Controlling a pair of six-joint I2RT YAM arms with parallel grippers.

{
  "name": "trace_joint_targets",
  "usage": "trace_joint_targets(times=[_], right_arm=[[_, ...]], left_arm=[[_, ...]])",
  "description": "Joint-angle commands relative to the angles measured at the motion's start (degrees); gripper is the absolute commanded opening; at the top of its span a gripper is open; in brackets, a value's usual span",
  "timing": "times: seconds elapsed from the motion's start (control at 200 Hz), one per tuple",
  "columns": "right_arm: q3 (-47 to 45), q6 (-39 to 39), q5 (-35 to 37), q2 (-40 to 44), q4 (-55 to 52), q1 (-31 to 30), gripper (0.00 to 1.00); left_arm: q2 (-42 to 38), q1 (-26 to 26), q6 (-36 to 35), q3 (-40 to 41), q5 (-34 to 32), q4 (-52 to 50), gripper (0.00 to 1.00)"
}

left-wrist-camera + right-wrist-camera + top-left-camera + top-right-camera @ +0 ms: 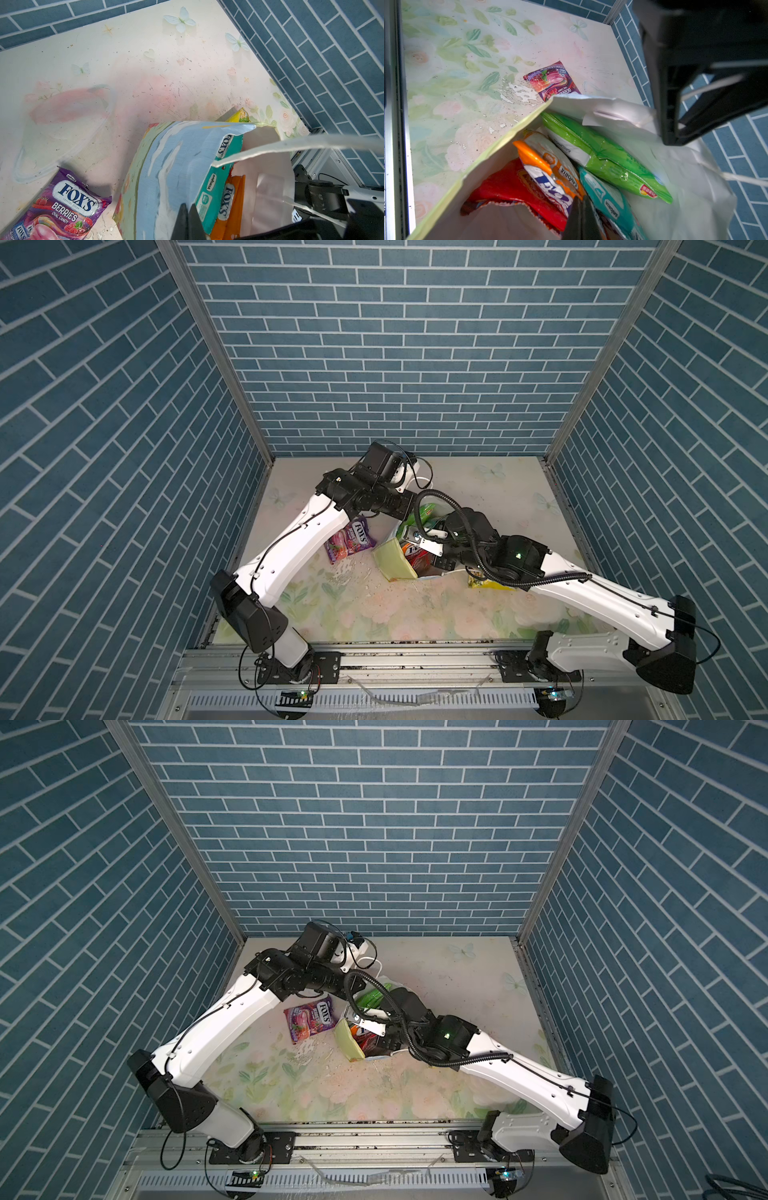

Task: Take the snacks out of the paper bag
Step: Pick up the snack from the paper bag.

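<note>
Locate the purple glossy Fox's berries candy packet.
In both top views the purple Fox's candy packet lies flat on the floral tabletop, outside the tall paper gift bag, on the bag's side nearer the robot's left arm.

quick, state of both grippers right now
left gripper: closed, pinching the bag at its rim
right gripper: closed inside the bag, tips at the orange packet; can't tell if it grips it

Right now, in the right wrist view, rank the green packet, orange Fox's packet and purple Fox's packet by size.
1. green packet
2. orange Fox's packet
3. purple Fox's packet, farther off, partly hidden: true size unsure
</note>
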State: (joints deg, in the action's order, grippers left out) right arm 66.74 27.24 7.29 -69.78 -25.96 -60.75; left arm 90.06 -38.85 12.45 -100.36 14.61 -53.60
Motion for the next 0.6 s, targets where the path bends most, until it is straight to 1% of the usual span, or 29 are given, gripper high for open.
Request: trace_joint_targets(times=[0.0, 0.195, 0.385, 0.595], right_arm=[[-0.46, -1.39, 2.25, 3.12, 3.90, 0.01, 0.00], [-0.94, -2.43, 4.78, 7.34, 4.23, 0.03, 0.00], [-0.37, -3.82, 5.14, 11.27, 3.48, 0.01, 0.00], [-0.29, -3.87, 7.92, 14.80, 6.55, 0.02, 0.00]], left_arm=[[0.44, 0.27, 0.25, -1.26, -0.02, 0.69, 0.00], [0.55, 0.29, 0.21, -1.39, -0.34, 0.52, 0.00], [0.73, 0.27, 0.23, -1.63, -0.46, 0.43, 0.00], [0.91, 0.31, -0.01, -2.01, -1.05, 0.21, 0.00]])
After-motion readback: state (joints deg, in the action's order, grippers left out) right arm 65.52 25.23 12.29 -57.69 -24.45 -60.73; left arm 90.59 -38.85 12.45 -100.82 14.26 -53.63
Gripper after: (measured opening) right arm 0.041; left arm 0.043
